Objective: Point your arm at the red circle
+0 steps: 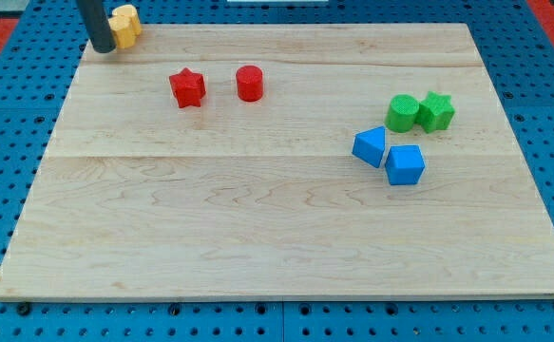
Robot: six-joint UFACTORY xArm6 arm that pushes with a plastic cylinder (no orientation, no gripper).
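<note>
The red circle (249, 83) is a short red cylinder standing in the upper middle-left of the wooden board (257, 237). A red star block (187, 87) sits just to its left. My tip (103, 49) is at the view's top left corner of the board, touching or right beside a yellow block (124, 23). The tip is far to the left of the red circle and a little above it in the view, with the red star between them.
A green cylinder (402, 113) and a green star block (436, 111) sit together at the right. Two blue blocks (370, 146) (405, 164) lie just below them. A blue pegboard (10, 114) surrounds the board.
</note>
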